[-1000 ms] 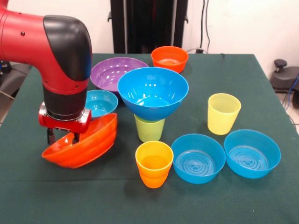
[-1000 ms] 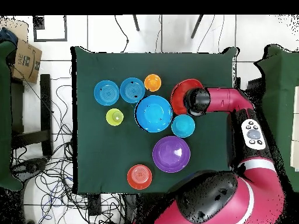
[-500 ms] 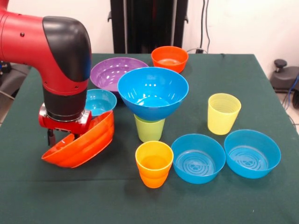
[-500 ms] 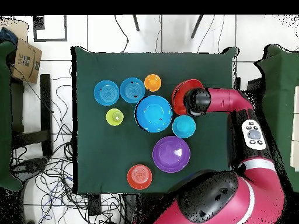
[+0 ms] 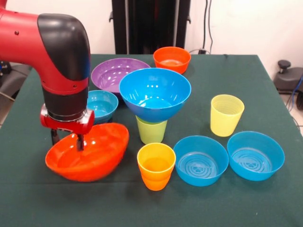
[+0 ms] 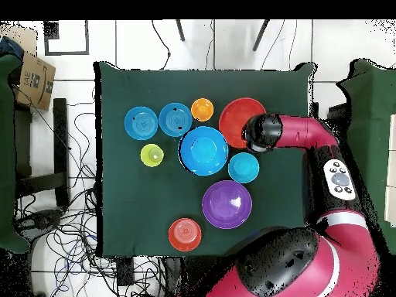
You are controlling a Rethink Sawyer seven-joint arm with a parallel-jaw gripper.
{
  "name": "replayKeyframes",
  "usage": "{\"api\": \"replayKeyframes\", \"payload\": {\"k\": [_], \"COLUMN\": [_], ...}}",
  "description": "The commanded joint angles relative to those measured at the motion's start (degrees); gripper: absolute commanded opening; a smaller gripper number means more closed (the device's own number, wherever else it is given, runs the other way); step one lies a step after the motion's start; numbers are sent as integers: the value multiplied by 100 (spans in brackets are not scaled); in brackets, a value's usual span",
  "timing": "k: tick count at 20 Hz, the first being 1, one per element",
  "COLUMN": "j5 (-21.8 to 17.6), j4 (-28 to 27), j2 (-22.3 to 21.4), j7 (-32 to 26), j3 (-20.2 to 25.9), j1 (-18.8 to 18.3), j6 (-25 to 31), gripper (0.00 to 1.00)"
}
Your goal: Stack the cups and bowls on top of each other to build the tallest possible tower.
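The gripper (image 5: 66, 140) straddles the far left rim of the glossy large orange plastic bowl (image 5: 90, 152), one finger (image 5: 80, 141) inside, one outside. The bowl sits open-side up on the green cloth table (image 5: 246, 203). Beyond the fingers, a glossy large blue bowl (image 5: 155, 94) perches on the tapered lime green cup (image 5: 151, 131).

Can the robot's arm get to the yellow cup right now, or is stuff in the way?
Probably not right away. The gripper is at the rim of the large orange bowl, one finger inside, so it looks busy. The yellow cup stands alone across the table with open space above it, so once free, the arm could likely come down on it.
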Motion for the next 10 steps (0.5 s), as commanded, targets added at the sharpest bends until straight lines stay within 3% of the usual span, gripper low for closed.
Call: {"api": "replayKeyframes", "payload": {"k": [1, 5, 10], "j5": [483, 715, 753], "j4": [508, 650, 835], "j2": [-481, -686, -753], "j7": [-910, -1010, -983], "j3": [284, 312, 357], "j1": [8, -28, -95], "j6": [1304, 1636, 1433], "gripper": [100, 100, 100]}}
